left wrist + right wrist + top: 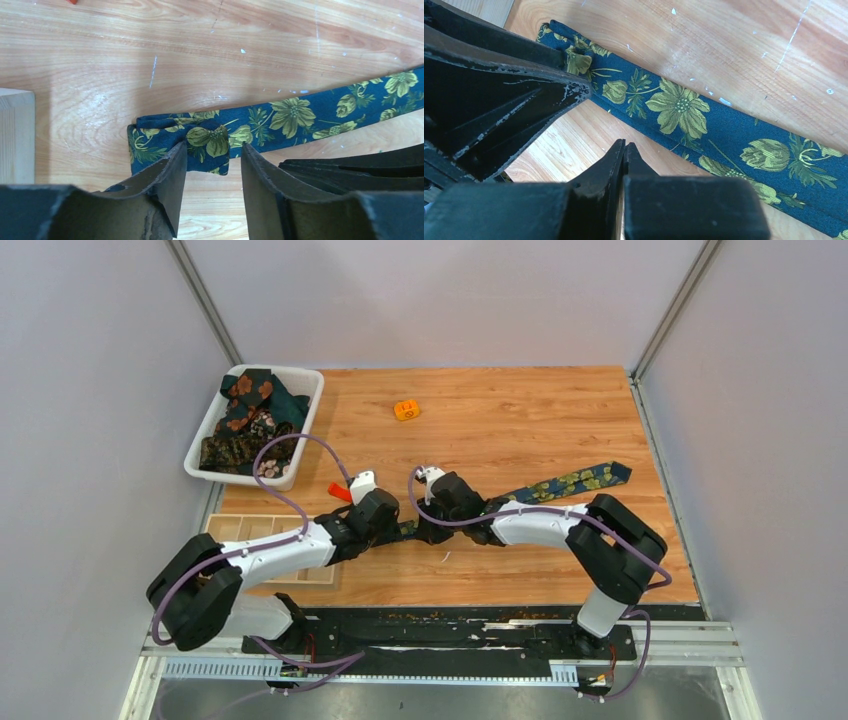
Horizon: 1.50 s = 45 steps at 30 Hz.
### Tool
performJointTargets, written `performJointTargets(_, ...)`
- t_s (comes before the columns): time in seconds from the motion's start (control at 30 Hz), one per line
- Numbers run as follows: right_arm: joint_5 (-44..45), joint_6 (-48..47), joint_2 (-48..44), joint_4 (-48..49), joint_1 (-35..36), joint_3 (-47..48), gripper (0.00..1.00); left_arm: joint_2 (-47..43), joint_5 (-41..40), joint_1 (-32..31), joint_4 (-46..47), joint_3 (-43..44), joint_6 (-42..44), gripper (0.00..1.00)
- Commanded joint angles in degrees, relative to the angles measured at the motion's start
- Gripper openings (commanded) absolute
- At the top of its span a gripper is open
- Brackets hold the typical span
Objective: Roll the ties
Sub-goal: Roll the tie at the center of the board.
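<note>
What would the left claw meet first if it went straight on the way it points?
The folded end of the navy tie, lying on the table right ahead of the left claw, in line with the gap between its open fingers. How near is unclear.

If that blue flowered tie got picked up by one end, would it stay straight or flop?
Probably flop: the navy tie lies flat and curves along the table. Its folded end looks loose, so it may unfold when nudged.

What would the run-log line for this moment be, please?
tie: near end folded over, rest flat | left fingers: open, astride fold | right fingers: shut, empty, beside tie
</note>
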Motion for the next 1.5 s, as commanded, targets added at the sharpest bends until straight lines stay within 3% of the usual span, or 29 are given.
performJointTargets(0.0,-1.13,1.13,-3.14,2.12,0.22,-0.11,0.0,-2.28,-0.43,0.18,2.54,-0.45,-0.98,0.52)
performJointTargets(0.33,-4.56,2.53,-3.08,3.3,0.26,2.05,0.02,-6.53,-2.16,0.18,-0.13,-0.99,-1.19,0.52)
performJointTargets(0.8,-10.05,4.64,1.39,4.72,0.22,7.57,0.28,-11.13,-6.36,0.18,-5.5,-0.72,1.27,0.48)
performJointTargets(0.97,-10.88,5.09,2.74,5.16,0.23,8.81,0.29,-10.79,-6.61,0.31,-3.86,-1.64,1.39,0.44)
performJointTargets(1.47,-9.14,5.44,2.67,5.33,-0.88,6.71,0.29,-4.91,-4.21,1.06,2.68,-1.9,0.5,0.45)
